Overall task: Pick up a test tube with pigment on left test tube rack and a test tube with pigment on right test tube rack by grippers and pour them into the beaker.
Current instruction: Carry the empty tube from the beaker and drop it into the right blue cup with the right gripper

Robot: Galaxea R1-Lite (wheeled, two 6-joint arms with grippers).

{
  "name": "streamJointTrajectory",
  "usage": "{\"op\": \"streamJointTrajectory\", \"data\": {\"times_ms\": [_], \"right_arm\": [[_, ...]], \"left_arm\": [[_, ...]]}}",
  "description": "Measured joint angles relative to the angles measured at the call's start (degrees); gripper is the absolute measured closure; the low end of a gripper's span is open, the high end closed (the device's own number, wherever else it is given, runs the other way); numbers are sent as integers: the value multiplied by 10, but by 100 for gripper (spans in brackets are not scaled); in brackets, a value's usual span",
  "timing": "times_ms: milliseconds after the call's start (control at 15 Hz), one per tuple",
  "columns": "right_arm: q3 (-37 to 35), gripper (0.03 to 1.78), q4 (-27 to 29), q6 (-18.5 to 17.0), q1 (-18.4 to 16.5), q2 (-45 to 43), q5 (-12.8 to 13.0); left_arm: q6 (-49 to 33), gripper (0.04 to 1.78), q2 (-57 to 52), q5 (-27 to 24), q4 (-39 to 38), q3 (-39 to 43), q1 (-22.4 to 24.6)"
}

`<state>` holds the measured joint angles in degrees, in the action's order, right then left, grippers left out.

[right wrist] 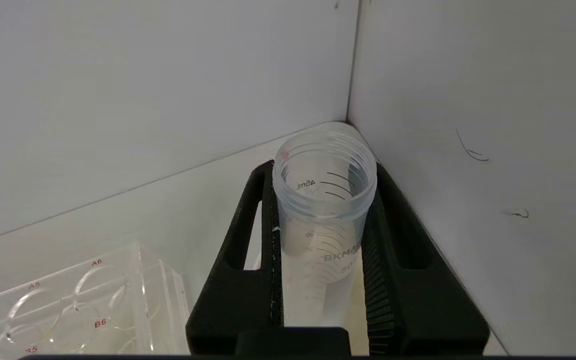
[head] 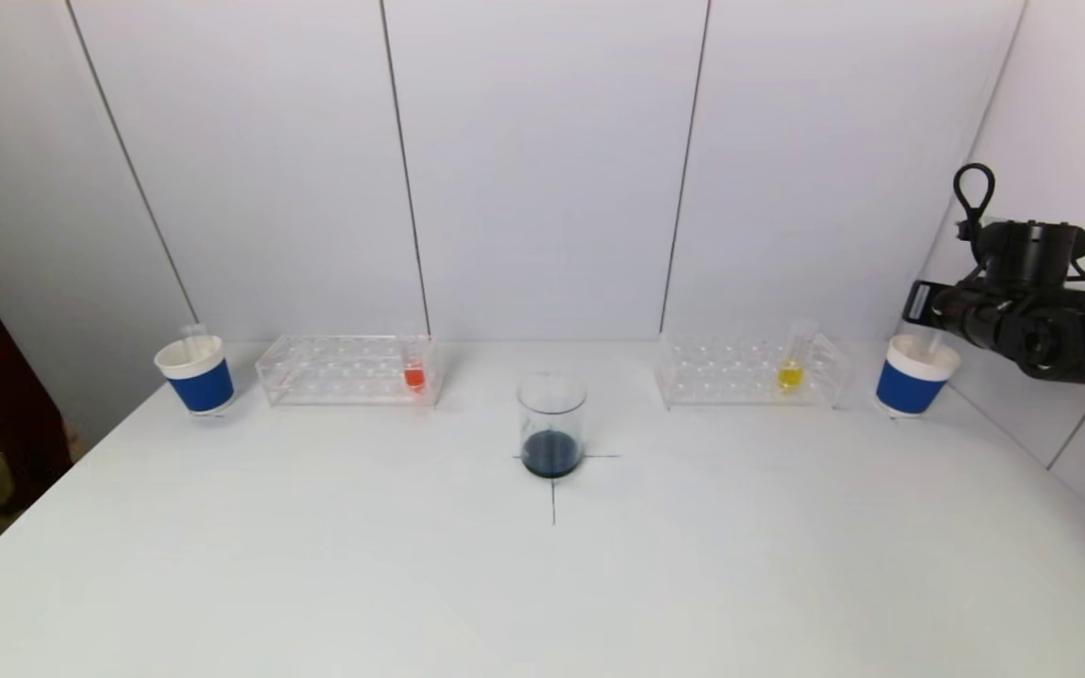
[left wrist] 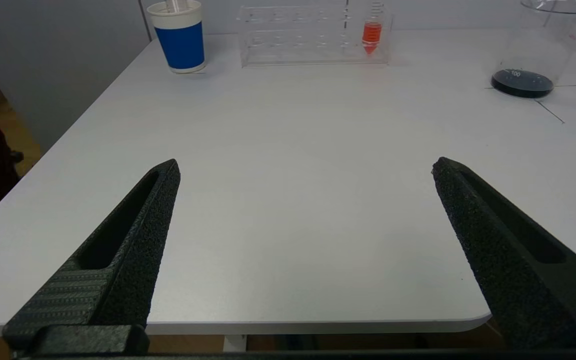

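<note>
White surface [head: 316, 565] carries two clear acrylic test tube racks: left rack [head: 335, 369] holds a tube with orange-red pigment [head: 414, 375], right rack [head: 740, 372] holds a tube with yellow pigment [head: 790, 369]. Clear glass beaker [head: 552, 424] with dark liquid in its bottom sits between them on a cross mark. Blue-and-white paper cups: one [head: 194, 374] left of the left rack, one [head: 915, 375] right of the right rack. Right gripper [right wrist: 322, 235] above the right cup, pinching an empty clear graduated tube [right wrist: 324, 210]. Left gripper [left wrist: 303, 175] spread wide over the surface's near edge, holding nothing.
</note>
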<state>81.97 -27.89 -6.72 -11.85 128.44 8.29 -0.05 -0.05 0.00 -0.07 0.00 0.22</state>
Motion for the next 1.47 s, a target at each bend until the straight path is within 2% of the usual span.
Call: {"op": "streamJointTrajectory", "data": {"times_ms": [600,800,1467], "right_arm": [[-23,130,-24,1,0,22,0],[-35,130,-49,2,0,23,0],[-43,130,-52,2,1,20,1]], "left_arm": [[0,6,0,0,0,0,0],[0,6,0,0,0,0,0],[0,6,0,0,0,0,0]]}}
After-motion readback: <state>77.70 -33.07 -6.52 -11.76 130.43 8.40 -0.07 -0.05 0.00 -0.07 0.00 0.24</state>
